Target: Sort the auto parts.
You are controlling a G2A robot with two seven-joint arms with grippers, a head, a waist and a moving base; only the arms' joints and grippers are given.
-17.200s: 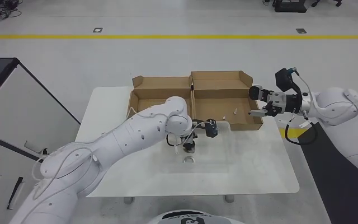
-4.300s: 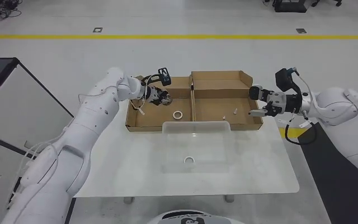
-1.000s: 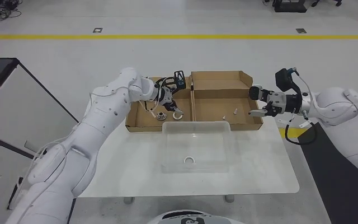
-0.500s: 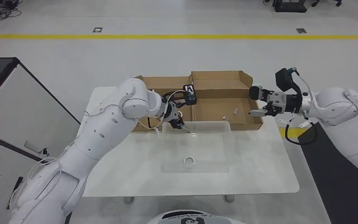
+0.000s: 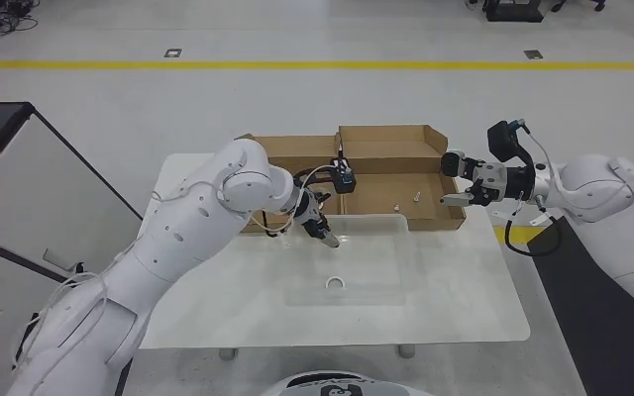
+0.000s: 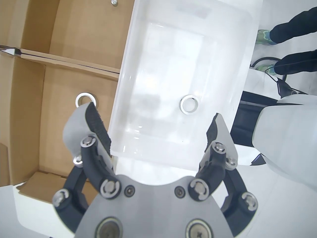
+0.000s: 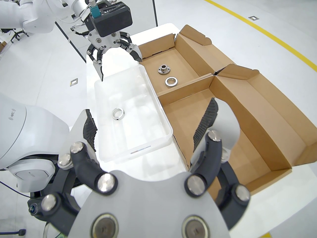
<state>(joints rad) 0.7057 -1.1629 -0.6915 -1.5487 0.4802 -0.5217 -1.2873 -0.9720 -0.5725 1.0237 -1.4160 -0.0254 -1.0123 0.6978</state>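
the left gripper (image 5: 328,238) hangs wide open and empty over the far left corner of the clear tray (image 5: 381,257); one metal ring (image 5: 336,284) lies in the tray. the right gripper (image 5: 454,183), also open and empty, sits at the right end of the cardboard box (image 5: 386,148).

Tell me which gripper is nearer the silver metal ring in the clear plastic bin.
Left. The left gripper hovers over a corner of the bin, near the ring; the right gripper sits at the far end of the brown cardboard box.

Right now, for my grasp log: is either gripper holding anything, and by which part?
Nothing is held; the left gripper and right gripper are both open, empty.
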